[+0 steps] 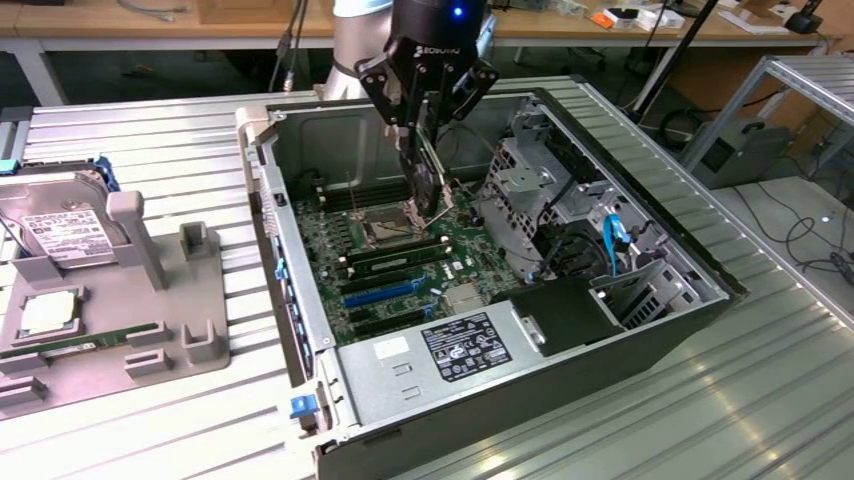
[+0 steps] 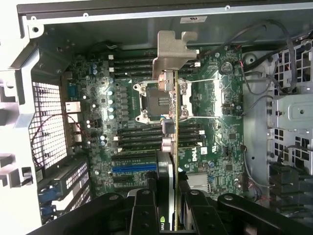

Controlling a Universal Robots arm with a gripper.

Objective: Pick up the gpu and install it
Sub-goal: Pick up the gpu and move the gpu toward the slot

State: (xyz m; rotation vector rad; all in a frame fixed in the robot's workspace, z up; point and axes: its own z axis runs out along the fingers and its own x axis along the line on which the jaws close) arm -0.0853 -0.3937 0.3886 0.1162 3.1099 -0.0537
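Note:
The gpu [image 1: 427,178] hangs edge-down inside the open computer case [image 1: 694,275], over the motherboard's CPU socket [image 1: 387,228]. My gripper [image 1: 427,112] is shut on its upper edge. In the wrist view the gpu [image 2: 175,142] appears edge-on as a thin vertical line, with its silver metal bracket [image 2: 173,54] at the far end. The black fingers [image 2: 145,208] of my gripper [image 2: 168,200] clamp the card from both sides. It hovers above the motherboard [image 2: 215,122], apart from the blue expansion slot [image 2: 133,168].
Memory sticks [image 1: 394,260] lie in slots beside the socket. A drive cage [image 1: 534,190] and a power supply [image 1: 461,350] crowd the case on the exterior view's right and front. On the exterior view's left a grey fixture [image 1: 200,345] holds a silver hard drive [image 1: 60,230].

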